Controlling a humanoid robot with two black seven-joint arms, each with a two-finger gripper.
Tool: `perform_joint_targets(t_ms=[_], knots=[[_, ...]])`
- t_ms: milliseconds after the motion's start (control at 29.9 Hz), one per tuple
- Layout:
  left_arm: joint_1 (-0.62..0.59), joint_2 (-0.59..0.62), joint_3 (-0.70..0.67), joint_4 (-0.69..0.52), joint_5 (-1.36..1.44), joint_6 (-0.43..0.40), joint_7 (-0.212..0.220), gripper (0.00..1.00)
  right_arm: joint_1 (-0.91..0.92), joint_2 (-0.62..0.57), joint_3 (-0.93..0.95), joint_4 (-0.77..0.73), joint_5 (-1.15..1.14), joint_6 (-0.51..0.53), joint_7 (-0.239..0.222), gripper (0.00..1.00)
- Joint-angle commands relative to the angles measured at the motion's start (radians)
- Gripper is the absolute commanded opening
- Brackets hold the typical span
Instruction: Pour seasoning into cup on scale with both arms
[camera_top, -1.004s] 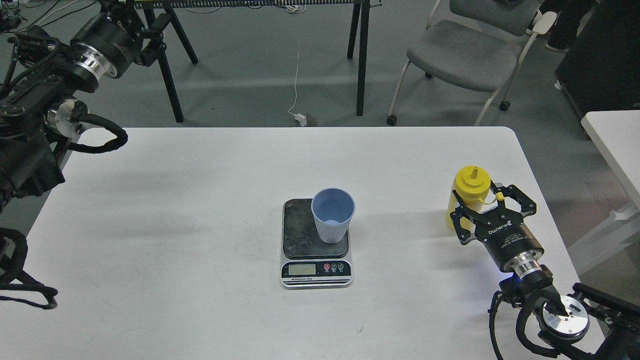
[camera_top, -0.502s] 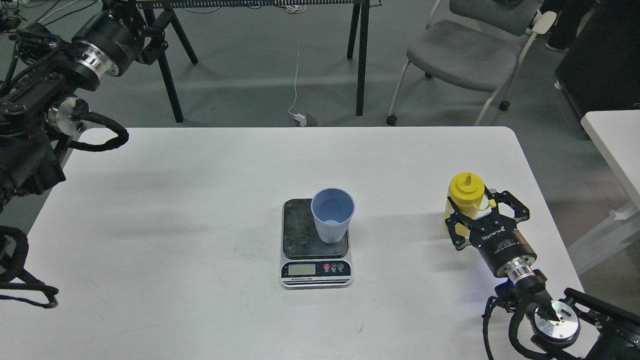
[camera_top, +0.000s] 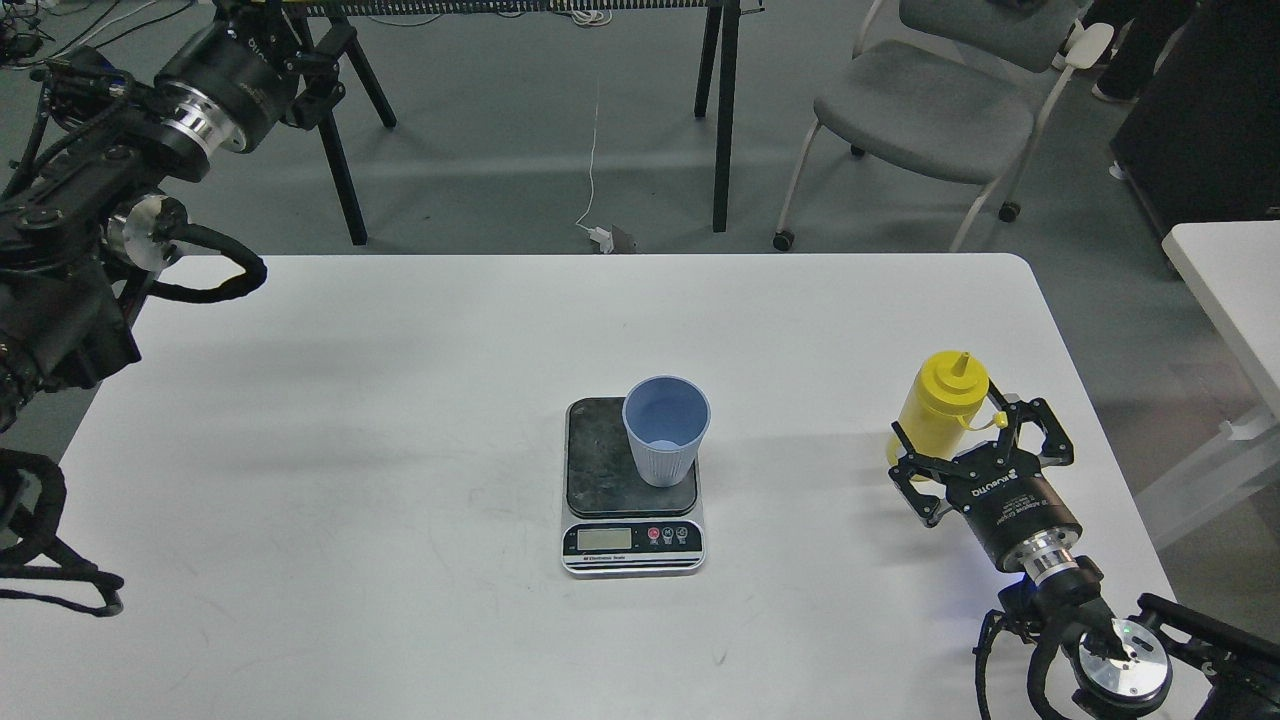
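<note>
Right gripper (camera_top: 975, 447) spread around yellow squeeze bottle (camera_top: 938, 405); just let go, keep upright while backing away.

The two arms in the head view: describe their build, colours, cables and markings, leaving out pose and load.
Both arms are black with polished silver wrist rings. The right gripper has two black open-frame linkage fingers on a black cylindrical body bearing white lettering, too small to read for certain. Black ribbed cables loop beside each arm. A silver round joint cap sits behind the right wrist. The left gripper is dark, its fingers indistinct.
</note>
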Motion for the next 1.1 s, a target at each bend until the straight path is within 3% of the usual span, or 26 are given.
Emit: perform_joint_targets(t_ms=[0,335,535,569,636,669,836,903,1070], knots=[[-0.002,0.0,0.0,0.0,-0.001,0.0,0.0,0.99,-0.055,-0.066,-0.007,0.019,-0.015,0.0,0.0,0.99],[-0.002,-0.006,-0.019,0.0,-0.002,0.0,0.0,0.99,-0.098,-0.342,0.035,-0.094,-0.029,0.0,0.0,0.99],[-0.005,-0.007,-0.034,0.0,-0.002,0.0,0.0,0.99,0.168,-0.417,0.089,-0.397,-0.07,0.0,0.0,0.99],[-0.005,-0.007,-0.037,0.0,-0.002,0.0,0.0,0.99,0.249,-0.407,0.072,-0.453,-0.122,0.0,-0.028,0.99],[-0.005,-0.007,-0.039,0.0,-0.002,0.0,0.0,0.99,0.43,-0.375,0.014,-0.542,-0.284,0.0,-0.148,0.99],[-0.006,-0.007,-0.039,0.0,-0.002,0.0,0.0,0.99,0.519,-0.358,-0.014,-0.573,-0.36,0.0,-0.18,0.99],[-0.006,-0.003,-0.039,0.001,-0.002,0.0,0.0,0.99,0.837,-0.171,-0.222,-0.723,-0.552,0.0,-0.238,0.99],[-0.006,0.0,-0.037,0.003,-0.001,0.0,0.0,0.99,0.91,-0.103,-0.247,-0.752,-0.544,0.0,-0.321,0.99],[-0.003,0.019,-0.033,0.011,-0.002,0.0,0.0,0.99,0.928,0.09,-0.2,-0.774,-0.343,0.0,-0.58,0.99]])
